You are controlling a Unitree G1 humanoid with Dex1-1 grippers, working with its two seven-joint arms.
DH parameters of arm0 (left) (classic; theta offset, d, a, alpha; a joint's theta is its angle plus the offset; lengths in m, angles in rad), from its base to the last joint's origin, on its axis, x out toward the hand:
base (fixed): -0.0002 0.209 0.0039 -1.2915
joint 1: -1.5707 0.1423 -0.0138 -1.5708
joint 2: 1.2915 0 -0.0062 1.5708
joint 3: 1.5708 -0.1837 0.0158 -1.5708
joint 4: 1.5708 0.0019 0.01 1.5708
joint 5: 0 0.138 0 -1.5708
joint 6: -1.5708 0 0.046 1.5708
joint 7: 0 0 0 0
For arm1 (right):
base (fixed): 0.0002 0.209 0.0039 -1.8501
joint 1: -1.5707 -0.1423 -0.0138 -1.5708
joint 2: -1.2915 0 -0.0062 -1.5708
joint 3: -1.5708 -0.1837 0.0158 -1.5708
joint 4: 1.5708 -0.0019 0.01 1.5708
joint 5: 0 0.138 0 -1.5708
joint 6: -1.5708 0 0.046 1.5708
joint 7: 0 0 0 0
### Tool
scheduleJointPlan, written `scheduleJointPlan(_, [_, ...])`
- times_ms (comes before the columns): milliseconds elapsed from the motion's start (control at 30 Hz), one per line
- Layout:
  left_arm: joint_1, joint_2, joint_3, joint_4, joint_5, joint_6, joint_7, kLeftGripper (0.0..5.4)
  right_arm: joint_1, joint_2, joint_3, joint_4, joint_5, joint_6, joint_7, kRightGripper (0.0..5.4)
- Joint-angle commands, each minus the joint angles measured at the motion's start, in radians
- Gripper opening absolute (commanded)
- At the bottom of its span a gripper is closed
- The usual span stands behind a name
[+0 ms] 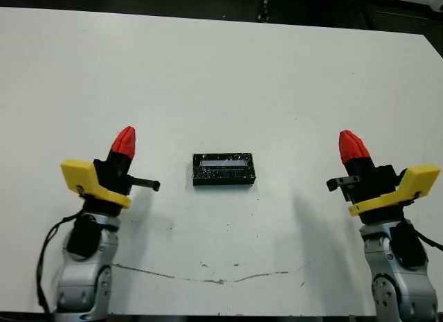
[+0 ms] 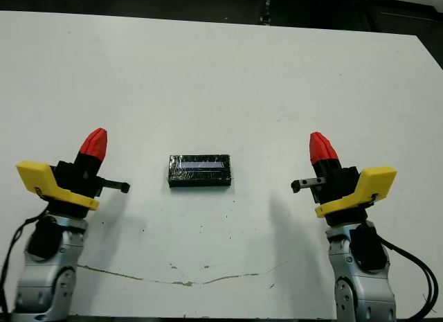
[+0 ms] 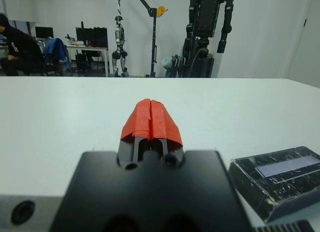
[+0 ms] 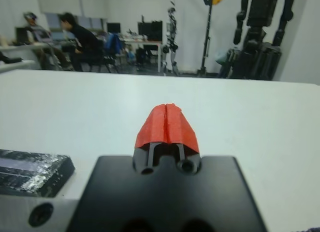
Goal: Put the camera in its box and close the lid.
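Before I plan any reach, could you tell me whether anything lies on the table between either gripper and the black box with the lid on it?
Nothing visible does: only bare table separates the left gripper and the right gripper from the lidded box.

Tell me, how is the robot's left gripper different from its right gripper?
The left gripper stands on the robot's left of the lidded box; the right gripper stands on its right. The left gripper's yellow part sticks out to the left, the right gripper's to the right, like mirror twins. Both have red fingertips pressed shut, hold nothing, and point away over the white table, apart from the box.
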Motion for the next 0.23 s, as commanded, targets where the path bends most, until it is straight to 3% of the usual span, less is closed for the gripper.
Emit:
scheduleJointPlan(33, [0.001,-0.004,-0.011,0.021,0.014,-0.025,0.013,0.01,0.019,0.007,0.012,0.0,-0.013,0.005,-0.007,0.0])
scheduleJointPlan(233, [-0.007,0.001,-0.017,0.027,0.0,-0.028,0.01,0.01,0.024,0.007,0.024,0.007,-0.025,0.004,-0.001,0.0])
